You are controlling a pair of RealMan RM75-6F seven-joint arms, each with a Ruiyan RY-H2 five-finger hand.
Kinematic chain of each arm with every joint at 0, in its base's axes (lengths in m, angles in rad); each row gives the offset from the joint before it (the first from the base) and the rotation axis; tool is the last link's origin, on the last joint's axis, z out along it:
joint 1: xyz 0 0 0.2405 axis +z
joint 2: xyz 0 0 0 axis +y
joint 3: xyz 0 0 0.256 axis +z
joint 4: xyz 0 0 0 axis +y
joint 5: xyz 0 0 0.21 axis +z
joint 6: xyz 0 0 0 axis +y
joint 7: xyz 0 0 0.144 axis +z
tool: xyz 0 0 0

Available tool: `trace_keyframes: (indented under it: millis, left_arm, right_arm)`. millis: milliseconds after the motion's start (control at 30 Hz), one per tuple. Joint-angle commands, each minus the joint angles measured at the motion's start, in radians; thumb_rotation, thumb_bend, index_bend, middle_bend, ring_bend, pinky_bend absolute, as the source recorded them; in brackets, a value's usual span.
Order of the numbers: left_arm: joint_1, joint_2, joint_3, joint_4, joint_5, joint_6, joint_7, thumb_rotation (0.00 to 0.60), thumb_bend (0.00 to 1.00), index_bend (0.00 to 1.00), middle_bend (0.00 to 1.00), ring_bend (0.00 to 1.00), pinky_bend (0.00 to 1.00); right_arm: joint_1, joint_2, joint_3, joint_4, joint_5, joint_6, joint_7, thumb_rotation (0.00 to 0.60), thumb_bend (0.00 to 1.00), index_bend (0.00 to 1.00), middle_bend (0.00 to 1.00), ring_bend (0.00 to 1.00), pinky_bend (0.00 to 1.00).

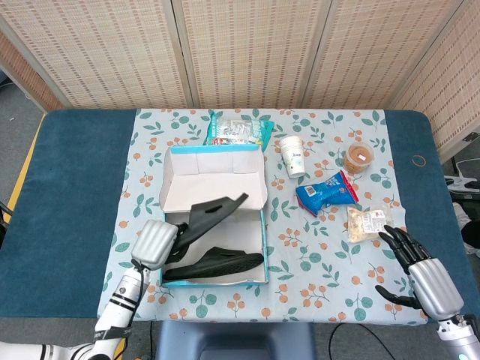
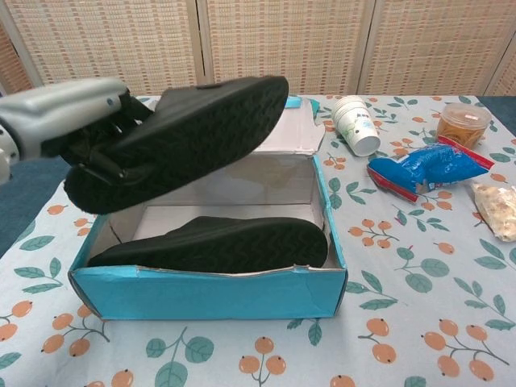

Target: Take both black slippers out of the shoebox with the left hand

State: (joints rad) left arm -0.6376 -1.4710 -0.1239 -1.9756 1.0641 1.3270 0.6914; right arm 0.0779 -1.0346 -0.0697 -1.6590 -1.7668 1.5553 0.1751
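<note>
Gripping the upper black slipper [image 2: 181, 137] at its heel end, the left hand [image 1: 155, 244] held it tilted above the shoebox [image 2: 205, 294], clear for removal; the second slipper [image 2: 214, 244] lay inside. The right hand [image 1: 421, 271] rested apart, fingers spread, empty.

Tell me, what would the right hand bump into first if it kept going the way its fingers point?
Probably the clear bag of pale snacks, just beyond the right hand; depth is unclear.
</note>
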Motion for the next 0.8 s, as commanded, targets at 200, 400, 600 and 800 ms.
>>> trace_keyframes:
  millis: [200,400,600,800]
  left_arm:
    - [0.037,0.102,-0.07,-0.061,0.02,0.037,-0.115,0.6,0.61,1.0,1.0,0.85,0.87]
    - [0.123,0.29,-0.087,0.002,0.085,0.094,-0.231,0.6,0.61,1.0,1.0,0.85,0.86]
    - [0.2,0.396,-0.082,0.201,0.026,0.045,-0.422,0.6,0.61,1.0,1.0,0.84,0.85]
    - [0.221,0.32,-0.052,0.531,0.043,-0.055,-0.606,0.6,0.59,0.98,0.9,0.71,0.69]
  right_arm:
    - [0.001,-0.003,0.0,-0.004,0.001,-0.007,-0.011,0.558,0.09,0.0,0.0,0.0,0.16]
    - [-0.007,0.007,0.004,-0.003,0.006,0.014,0.001,0.558,0.09,0.0,0.0,0.0,0.16]
    - [-0.016,0.011,0.007,-0.006,0.003,0.033,-0.003,0.556,0.09,0.0,0.0,0.0,0.16]
    - [-0.017,0.007,0.001,-0.014,-0.012,0.029,-0.019,0.557,0.09,0.0,0.0,0.0,0.16]
